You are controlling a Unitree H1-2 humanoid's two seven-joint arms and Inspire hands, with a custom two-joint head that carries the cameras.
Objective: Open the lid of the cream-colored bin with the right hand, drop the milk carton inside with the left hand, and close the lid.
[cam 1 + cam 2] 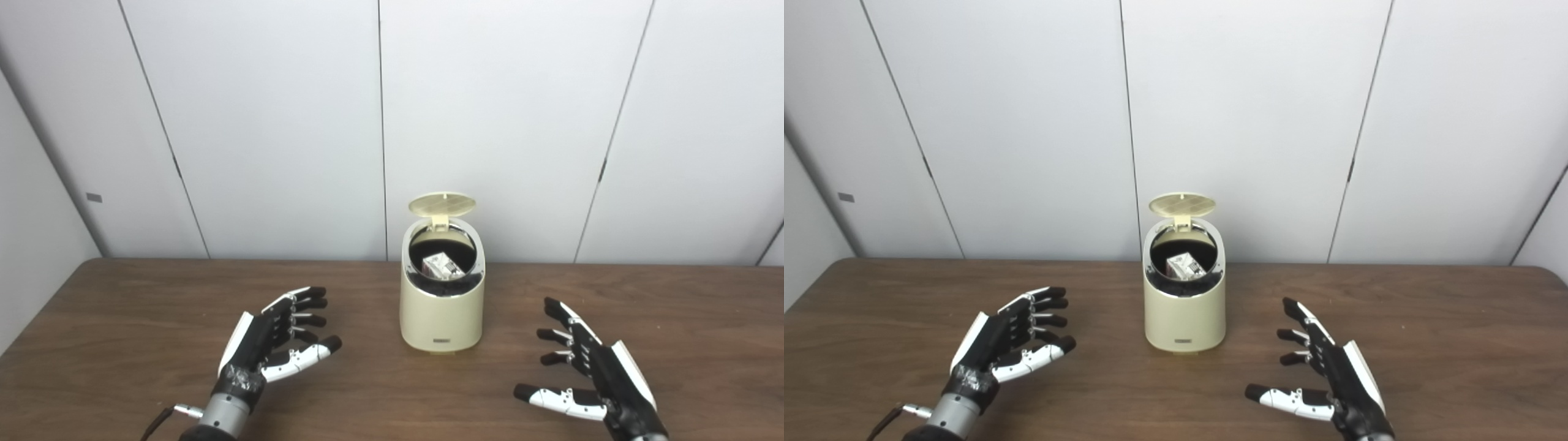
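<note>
Since the small printed milk carton [442, 266] already lies inside the cream-colored plastic bin [441, 318] toward the brown wooden table's [122, 318] far edge, I judge only closing its raised round lid [442, 204] remains; my left hand [269, 343] and right hand [588, 367] hover empty, fingers spread.

Each robot hand [269, 343] is black with white panels, silver wrist.

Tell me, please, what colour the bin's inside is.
Black; the bin interior shows best in the right eye view.
</note>
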